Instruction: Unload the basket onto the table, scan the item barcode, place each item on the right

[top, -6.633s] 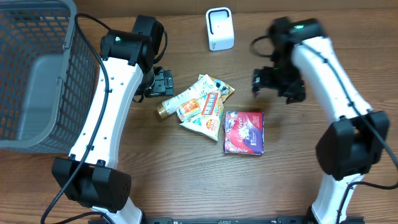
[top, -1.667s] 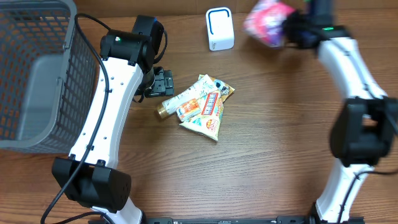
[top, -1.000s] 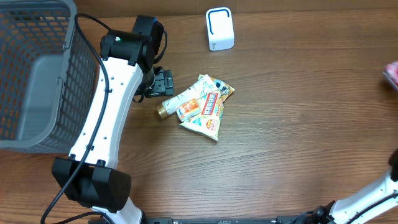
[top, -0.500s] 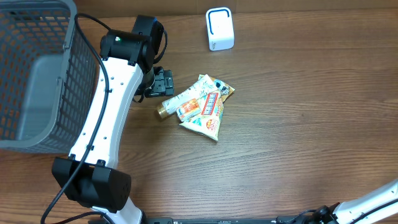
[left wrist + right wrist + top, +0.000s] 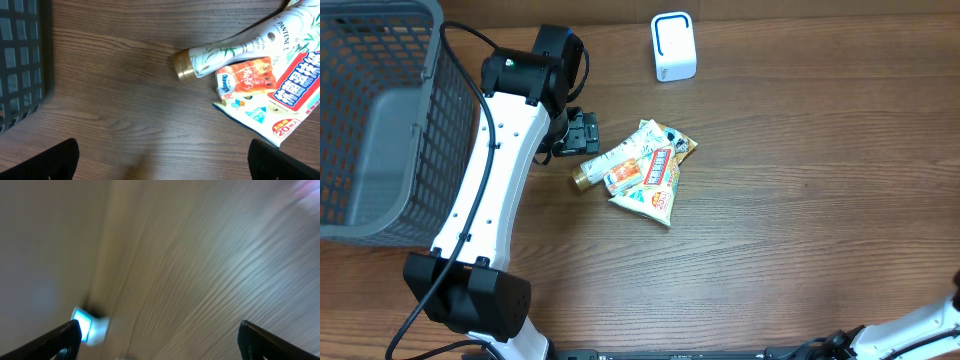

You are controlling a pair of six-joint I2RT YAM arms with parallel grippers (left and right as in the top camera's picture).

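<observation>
The white scanner (image 5: 673,46) sits at the far edge of the bench (image 5: 800,200), well apart from the heap of goods lying mid-bench. In that heap I make out a Pantene tube (image 5: 617,158) lying flat with its gold cap pointing toward the left arm's side. A small orange tissue pack (image 5: 246,75) rests against the tube, and a printed packet (image 5: 658,180) lies partly under both. All three touch or overlap, so the tube and tissue pack cover part of the packet's face. To the left a grey mesh basket (image 5: 450,110) stands near the bench edge. The white left arm (image 5: 500,150) stretches across the wood between the basket and the heap. The left gripper (image 5: 582,133) hangs just beside the tube's cap end. In its wrist view its fingers (image 5: 45,162) sit in the lower corners, spread wide with only bare wood between them, released and holding nothing. Of the right arm (image 5: 920,325) the overhead view catches only a sliver at the near right corner. The right wrist view is badly smeared. I see wood grain, a small blue-lit shape (image 5: 89,327) that I cannot identify, and a faint pink blur in the top right corner. The right gripper (image 5: 157,340) is also spread wide, with nothing visible between its fingertips.
</observation>
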